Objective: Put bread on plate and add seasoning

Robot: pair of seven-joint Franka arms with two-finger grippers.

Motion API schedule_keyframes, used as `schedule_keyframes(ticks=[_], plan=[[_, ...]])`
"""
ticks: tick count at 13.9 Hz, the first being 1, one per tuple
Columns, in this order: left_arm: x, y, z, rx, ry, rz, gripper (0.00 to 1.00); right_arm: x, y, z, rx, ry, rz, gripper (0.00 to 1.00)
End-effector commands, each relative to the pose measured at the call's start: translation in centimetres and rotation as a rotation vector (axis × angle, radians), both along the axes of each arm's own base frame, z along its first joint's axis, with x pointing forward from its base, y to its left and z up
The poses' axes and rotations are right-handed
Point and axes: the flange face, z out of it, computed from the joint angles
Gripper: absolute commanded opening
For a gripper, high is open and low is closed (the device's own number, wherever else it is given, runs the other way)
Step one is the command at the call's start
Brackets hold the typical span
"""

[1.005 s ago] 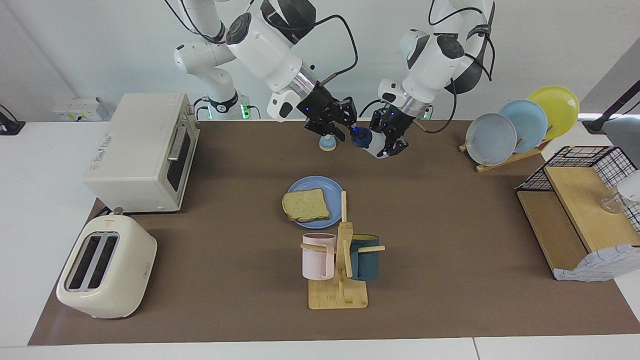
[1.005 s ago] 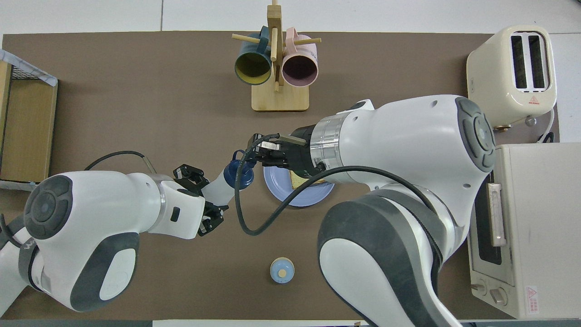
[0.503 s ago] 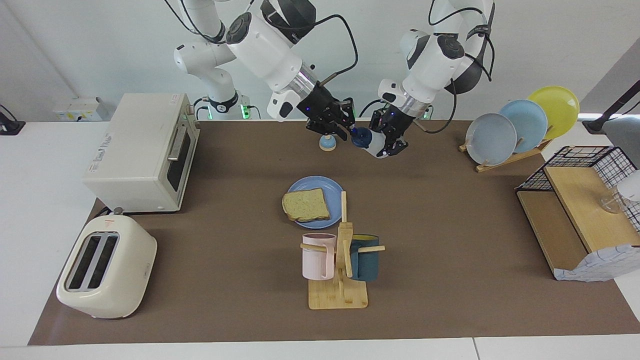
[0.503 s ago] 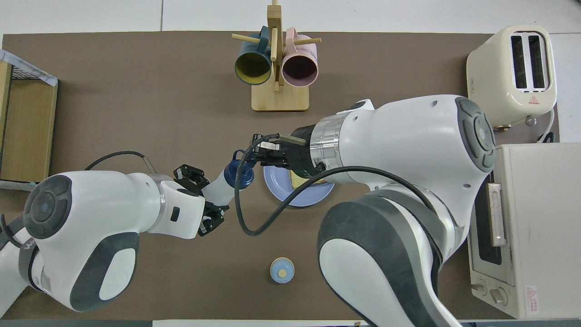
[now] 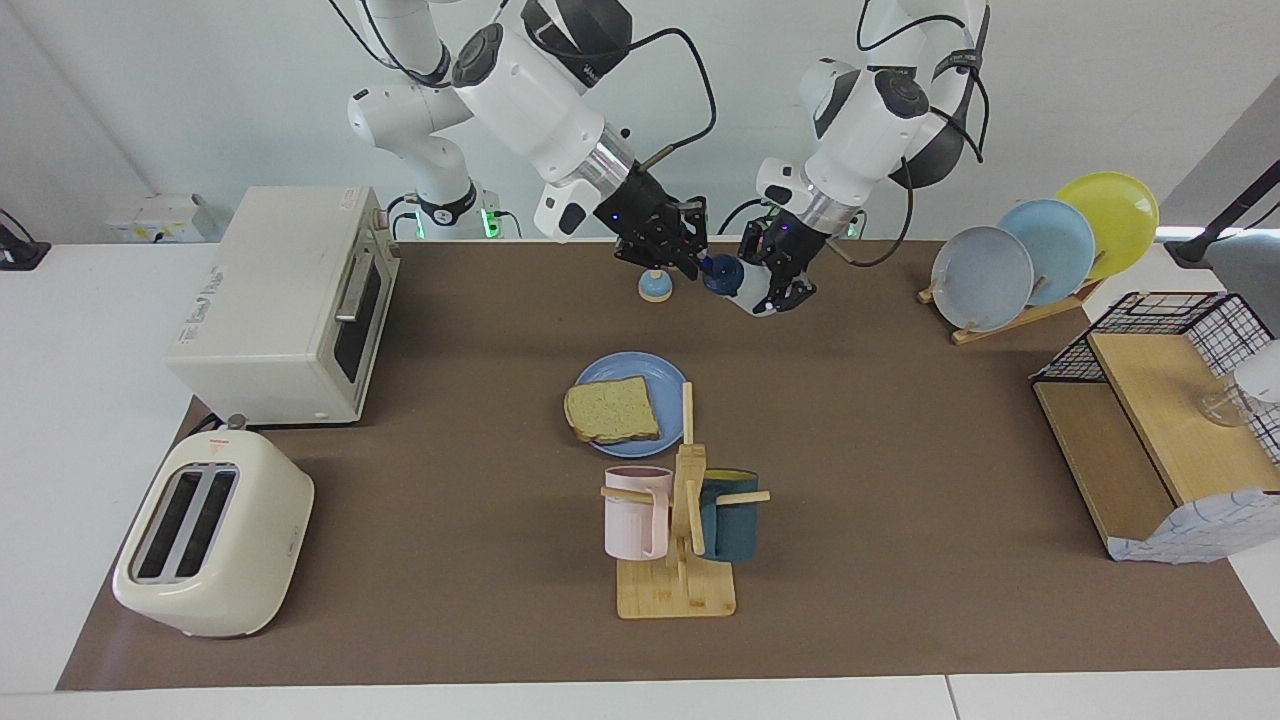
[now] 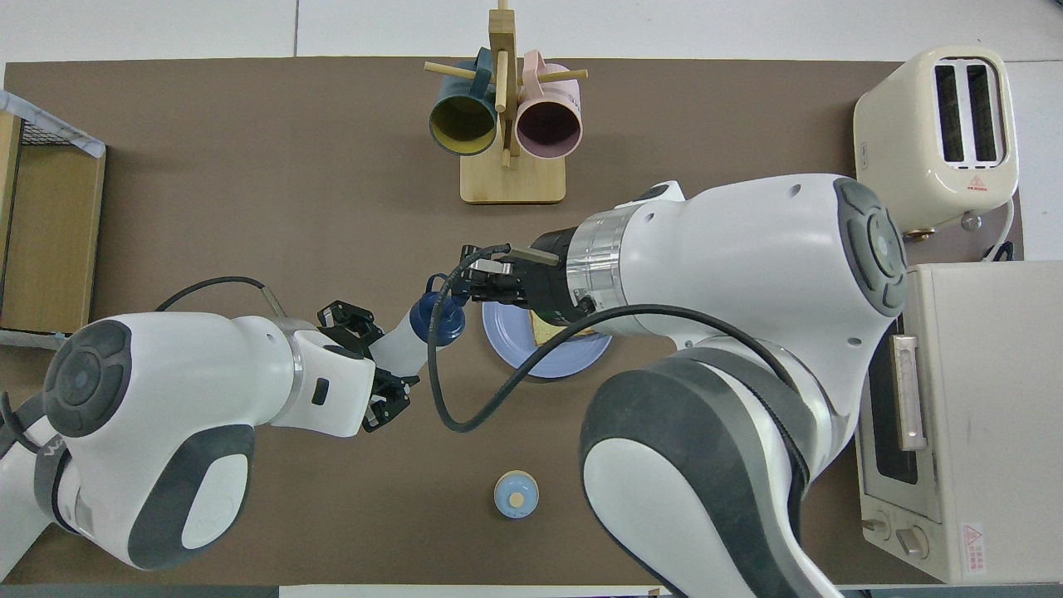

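The bread (image 5: 612, 410) lies flat on the plate (image 5: 640, 372) at mid-table. In the overhead view the right arm covers most of the plate (image 6: 513, 355), and only a sliver of the bread (image 6: 544, 333) shows. My left gripper (image 5: 768, 290) (image 6: 384, 359) is shut on the body of the seasoning (image 5: 742, 288) (image 6: 405, 339). It holds the seasoning tilted in the air above the mat beside the bell, with the navy cap pointing toward the right gripper. My right gripper (image 5: 695, 260) (image 6: 470, 279) is right at that cap.
A small blue-topped bell (image 5: 655, 287) stands on the mat. A mug tree (image 5: 685, 520) stands just farther than the plate. A toaster oven (image 5: 290, 300) and a toaster (image 5: 215, 545) are at the right arm's end. An upright plate rack (image 5: 1040, 250) and a wire shelf (image 5: 1170, 420) are at the left arm's end.
My right gripper has closed partway at the seasoning's cap. The left gripper and the seasoning have stayed still. The bread and plate have not moved.
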Motion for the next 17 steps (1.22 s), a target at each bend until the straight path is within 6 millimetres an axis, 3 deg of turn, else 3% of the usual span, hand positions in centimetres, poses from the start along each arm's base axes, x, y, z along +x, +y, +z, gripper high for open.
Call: schedule_keyframes(ticks=[1,6,9,17], plan=[[-0.5,0.2,0.1,-0.033,-0.003,-0.008,0.0,-0.3,0.6,0.4,-0.007,-0.009,-0.008,0.22],[-0.6,0.1,0.0,-0.032,-0.002,-0.01,0.0,-0.3,0.6,0.3,-0.016,-0.014,-0.004,0.22],[-0.6,0.1,0.0,-0.031,-0.001,-0.012,0.0,-0.2,0.5,0.2,-0.022,-0.017,-0.003,0.0],[-0.5,0.2,0.1,-0.032,0.0,-0.009,0.0,1.4,-0.7,1.2,0.092,-0.029,-0.127,0.0]])
